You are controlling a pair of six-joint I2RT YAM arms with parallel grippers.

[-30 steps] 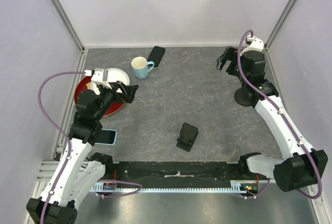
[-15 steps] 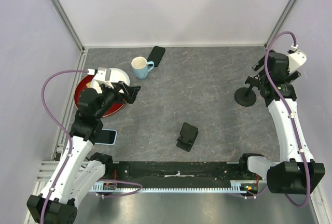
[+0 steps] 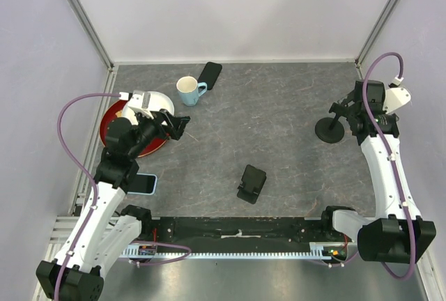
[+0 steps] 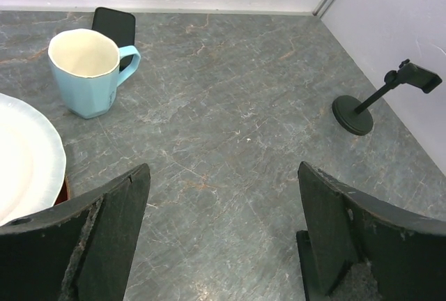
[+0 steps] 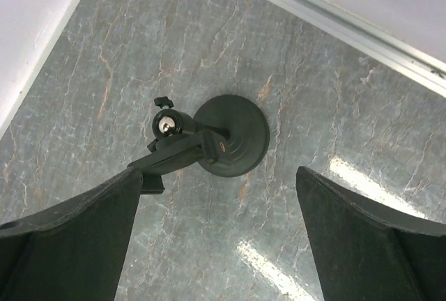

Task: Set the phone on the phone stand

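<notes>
Way at the back of the grey surface point(image 3: 279, 106), the slim black phone point(image 3: 210, 74) lies flat beside the light-blue mug point(image 3: 187, 90), untouched. The left claw point(image 4: 223, 172) and right claw point(image 5: 219, 182) gape empty, the right over the black round-base stand point(image 5: 230, 134). Next up, I reckon: reaching for that stand.
</notes>
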